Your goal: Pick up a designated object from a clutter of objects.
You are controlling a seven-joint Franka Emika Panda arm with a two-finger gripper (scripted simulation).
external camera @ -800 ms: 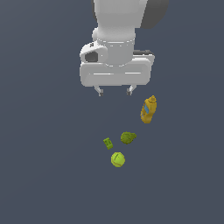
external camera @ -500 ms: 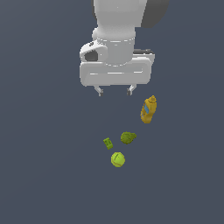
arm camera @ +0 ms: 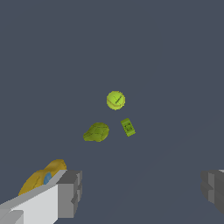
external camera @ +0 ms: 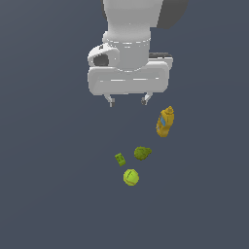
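Note:
The yellow-green tennis ball (external camera: pixel 131 177) lies on the dark floor, nearest the camera in the exterior view; it also shows in the wrist view (arm camera: pixel 115 100). Close by are a tiny green cube (external camera: pixel 120 159) (arm camera: pixel 127 127), an olive-green lumpy object (external camera: pixel 142 152) (arm camera: pixel 96 132) and a yellow-orange bottle with a blue label (external camera: pixel 165 121) (arm camera: pixel 41 177). My gripper (external camera: pixel 128 101) hangs well above and behind the clutter, open and empty, its fingers (arm camera: pixel 70 192) wide apart.
The floor (external camera: pixel 48 185) is a flat dark grey surface. The bottle lies toward the exterior view's right, closest to the gripper's fingers.

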